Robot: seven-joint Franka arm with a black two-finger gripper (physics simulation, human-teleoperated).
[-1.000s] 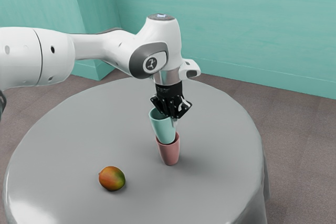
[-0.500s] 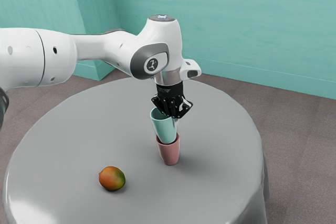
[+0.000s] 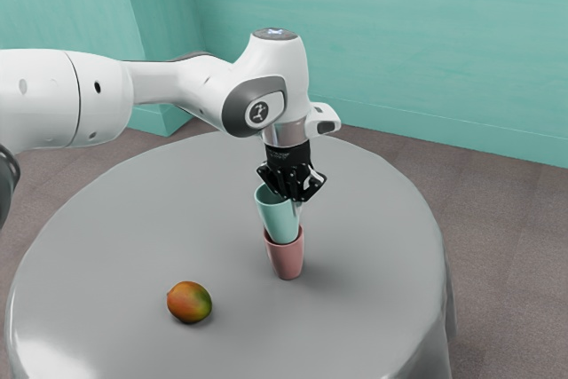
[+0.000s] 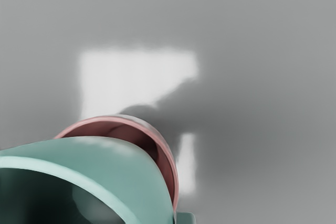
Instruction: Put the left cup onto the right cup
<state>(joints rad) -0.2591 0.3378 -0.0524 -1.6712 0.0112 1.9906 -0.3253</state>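
Since the earlier frames, your arm's hand has barely moved, while both cups and the fruit have kept their places

Exterior view: a white robot arm [image 3: 177,86] reaches in from the exterior view's left over a round grey table [image 3: 133,219]. Its black gripper [image 3: 295,202] points down at the rim of the teal cup [image 3: 278,217]. You cannot tell from here whether the pincer is clamped on that rim or has let go. The teal cup, the one to be placed, sits with its base inside the pink cup [image 3: 286,257], which stands upright near the table's middle. The teal cup is not straight: its mouth leans toward the exterior view's left. A red and green mango [image 3: 189,302] lies well apart, nearer the front edge.

Wrist view: the teal cup's rim [image 4: 94,161] is close under the hand, with the pink cup's rim [image 4: 157,145] curving just behind it and grey tabletop [image 4: 262,51] beyond.

Risk, as a judgement: the stack looks seated but crooked. If your hand pulls away sideways, or lifts with the rim caught, it could drag the teal cup out or tip both cups over.

No brand or readable writing appears; a grey disc on the arm's joint [image 3: 257,111] bears a small white mark, not legible as letters
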